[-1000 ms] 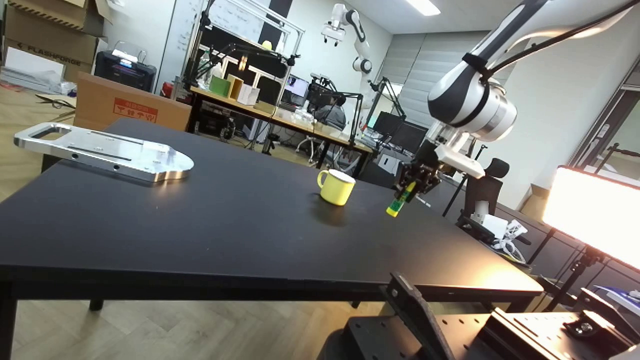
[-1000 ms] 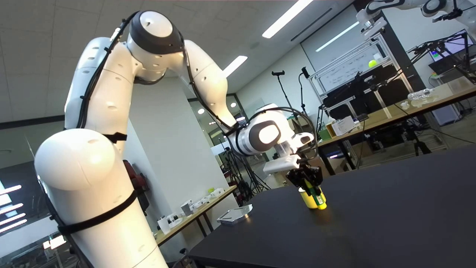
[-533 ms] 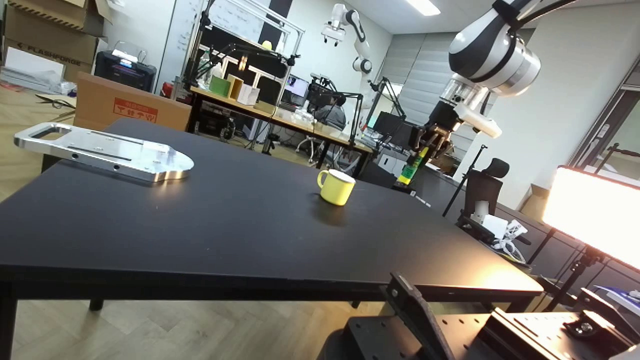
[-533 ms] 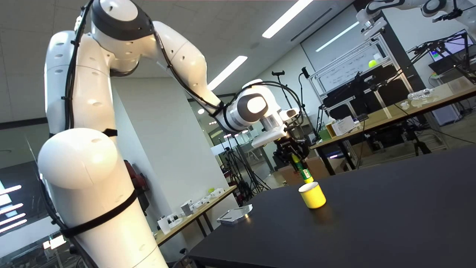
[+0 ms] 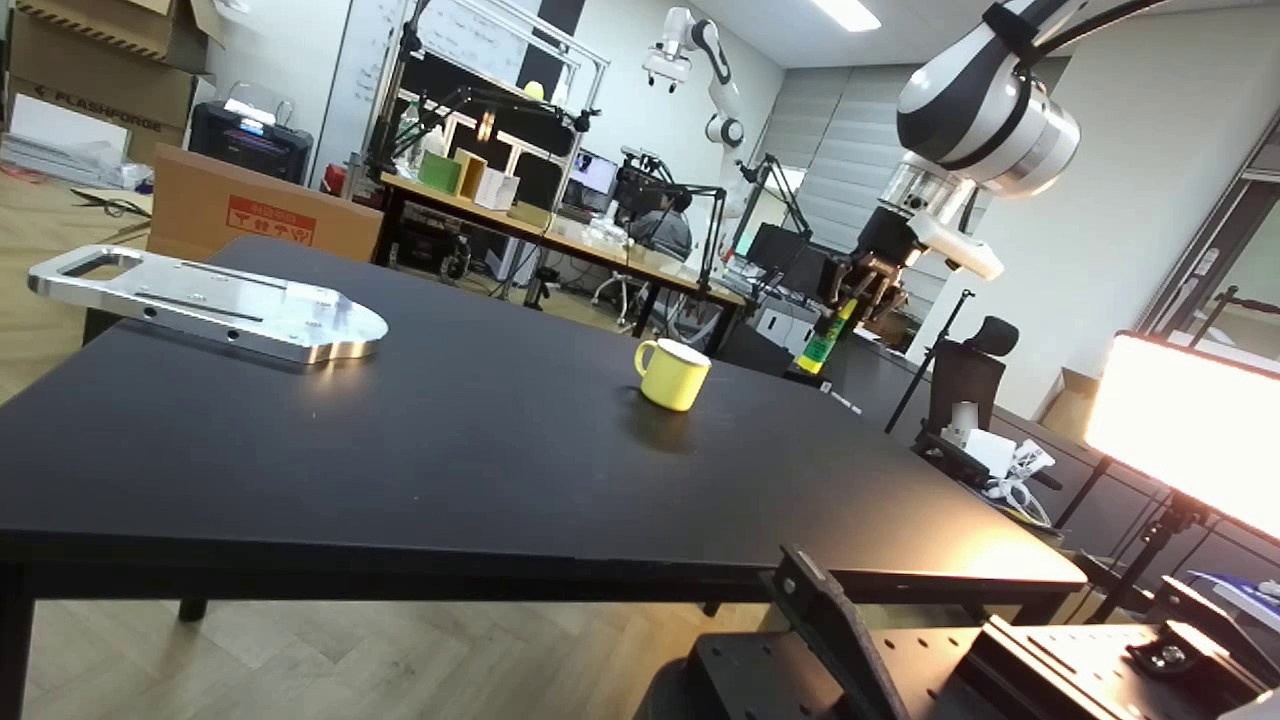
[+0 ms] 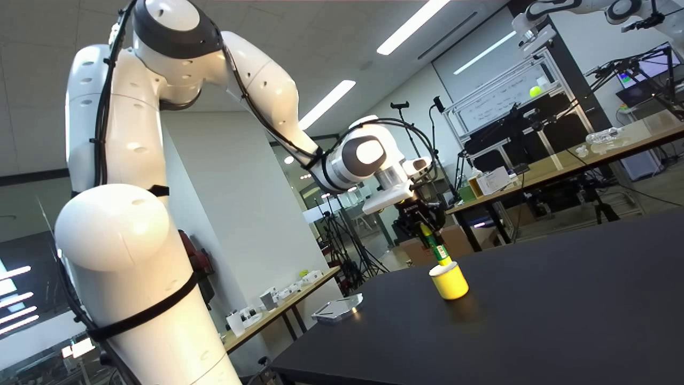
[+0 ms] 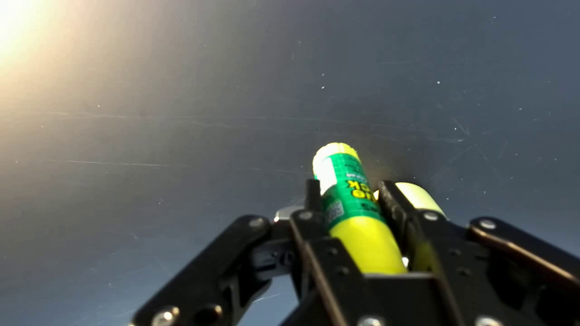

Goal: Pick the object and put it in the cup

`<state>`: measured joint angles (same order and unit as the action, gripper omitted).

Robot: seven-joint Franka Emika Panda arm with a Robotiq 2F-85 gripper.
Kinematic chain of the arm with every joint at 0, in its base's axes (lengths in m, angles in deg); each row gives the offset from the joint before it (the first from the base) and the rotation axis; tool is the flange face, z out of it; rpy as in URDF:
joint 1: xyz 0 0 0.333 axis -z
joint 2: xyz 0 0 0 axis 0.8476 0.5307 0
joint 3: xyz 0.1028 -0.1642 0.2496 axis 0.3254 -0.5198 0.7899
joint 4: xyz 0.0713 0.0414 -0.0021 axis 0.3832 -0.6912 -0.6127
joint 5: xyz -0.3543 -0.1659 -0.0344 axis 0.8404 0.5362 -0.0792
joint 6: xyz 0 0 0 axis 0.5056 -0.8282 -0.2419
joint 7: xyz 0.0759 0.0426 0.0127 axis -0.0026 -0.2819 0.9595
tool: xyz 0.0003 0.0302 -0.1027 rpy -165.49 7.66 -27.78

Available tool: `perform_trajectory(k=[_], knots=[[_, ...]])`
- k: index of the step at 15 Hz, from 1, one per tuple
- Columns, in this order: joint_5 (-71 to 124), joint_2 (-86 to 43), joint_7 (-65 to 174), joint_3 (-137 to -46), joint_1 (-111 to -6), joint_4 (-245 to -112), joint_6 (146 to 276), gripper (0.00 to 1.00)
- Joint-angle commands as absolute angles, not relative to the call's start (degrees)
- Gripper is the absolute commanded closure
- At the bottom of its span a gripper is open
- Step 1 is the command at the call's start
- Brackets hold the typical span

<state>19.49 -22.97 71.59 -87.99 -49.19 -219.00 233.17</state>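
Note:
The object, a yellow-green glue stick (image 5: pixel 820 346), is held tilted, with its lower end above the table. It also shows in an exterior view (image 6: pixel 439 250) and in the wrist view (image 7: pixel 355 203). My gripper (image 5: pixel 850 303) is shut on its upper part; its fingers also show in the wrist view (image 7: pixel 349 186). The pale-yellow cup (image 5: pixel 672 380) stands upright on the dark table, apart from the stick. In an exterior view the stick's lower end overlaps the rim of the cup (image 6: pixel 450 282). In the wrist view the cup (image 7: pixel 419 197) is mostly hidden behind a finger.
A silver metal plate (image 5: pixel 220 305) with a handle hole lies at the far end of the dark table (image 5: pixel 450 450). A bright light panel (image 5: pixel 1190 430) stands beside the table. A black bracket (image 5: pixel 835 630) rises near the table's front edge.
Over the first half second my gripper rose with the stick and shifted away from in front of the cup. Since then it has stayed almost still. The cup has not moved.

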Motion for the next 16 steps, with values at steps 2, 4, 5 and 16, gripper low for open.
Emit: perform_trajectory(k=[2, 4, 5, 16], knots=[[24.31, -16.42, 68.75, -89.45, -51.97, -208.63, 228.31, 0.89], [25.65, -12.36, 68.77, -89.05, -53.06, -202.10, 225.40, 0.89], [26.06, -10.54, 68.71, -88.87, -53.67, -199.17, 224.20, 0.89], [26.20, 5.67, 73.72, -83.02, -55.79, -185.30, 236.66, 0.89]])
